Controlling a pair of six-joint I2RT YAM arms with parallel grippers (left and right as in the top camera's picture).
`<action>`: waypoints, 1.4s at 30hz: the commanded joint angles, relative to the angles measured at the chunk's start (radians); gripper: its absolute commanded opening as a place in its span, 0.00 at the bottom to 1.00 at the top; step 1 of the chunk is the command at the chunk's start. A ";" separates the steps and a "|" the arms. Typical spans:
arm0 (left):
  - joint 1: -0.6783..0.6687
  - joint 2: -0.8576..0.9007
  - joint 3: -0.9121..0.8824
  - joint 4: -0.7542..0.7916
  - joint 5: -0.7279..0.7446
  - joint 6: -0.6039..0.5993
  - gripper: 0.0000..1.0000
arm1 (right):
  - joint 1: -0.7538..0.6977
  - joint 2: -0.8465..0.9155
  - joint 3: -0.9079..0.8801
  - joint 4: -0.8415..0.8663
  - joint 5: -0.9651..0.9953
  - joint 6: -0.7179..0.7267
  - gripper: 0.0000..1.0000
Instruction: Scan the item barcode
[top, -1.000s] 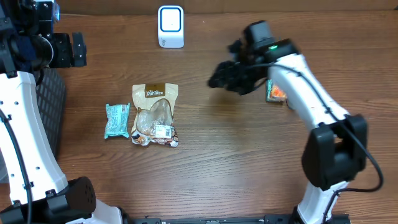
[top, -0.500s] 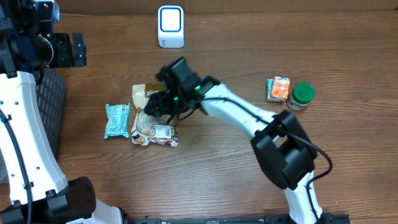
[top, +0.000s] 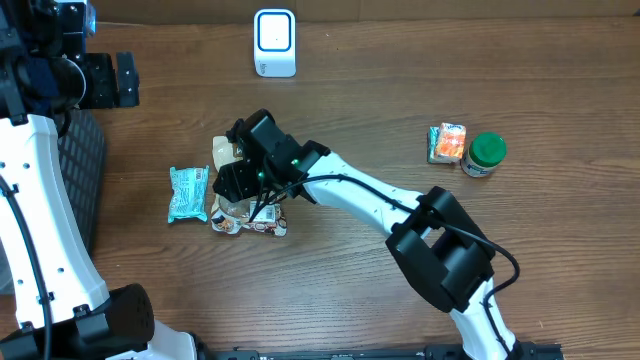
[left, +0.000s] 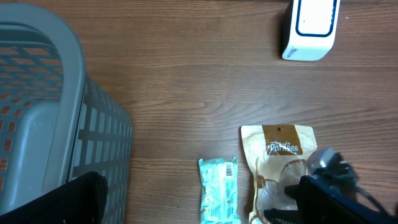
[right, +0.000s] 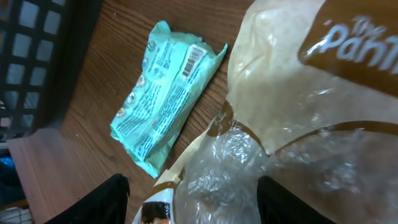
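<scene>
A tan snack bag (top: 262, 212) with a clear window and a white label lies on the wood table, left of centre. My right gripper (top: 235, 188) hangs low over it and hides most of it from above. In the right wrist view the right gripper (right: 199, 202) is open, one black finger left of the bag's (right: 298, 106) clear window, the other over it. The white scanner (top: 274, 42) stands at the back. My left gripper (top: 112, 80) is open and high at the far left, well away from the bag (left: 277, 149).
A teal packet (top: 187, 193) with a printed barcode lies just left of the bag. A grey basket (left: 37, 124) stands at the table's left edge. An orange juice box (top: 447, 143) and a green-lidded jar (top: 485, 155) sit at the right.
My right arm swung from the right side across the table to the snack bag and came down over it. The juice box and jar are now uncovered. The left arm has not moved.
</scene>
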 joint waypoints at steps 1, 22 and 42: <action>0.002 -0.002 0.020 0.001 -0.001 0.019 0.99 | 0.021 0.032 -0.004 0.007 0.014 0.004 0.64; 0.002 -0.002 0.020 0.001 -0.001 0.019 1.00 | -0.129 -0.024 0.053 -0.328 0.003 -0.037 0.56; 0.002 -0.002 0.020 0.001 -0.001 0.019 1.00 | -0.377 -0.040 0.088 -0.423 0.114 -0.330 0.65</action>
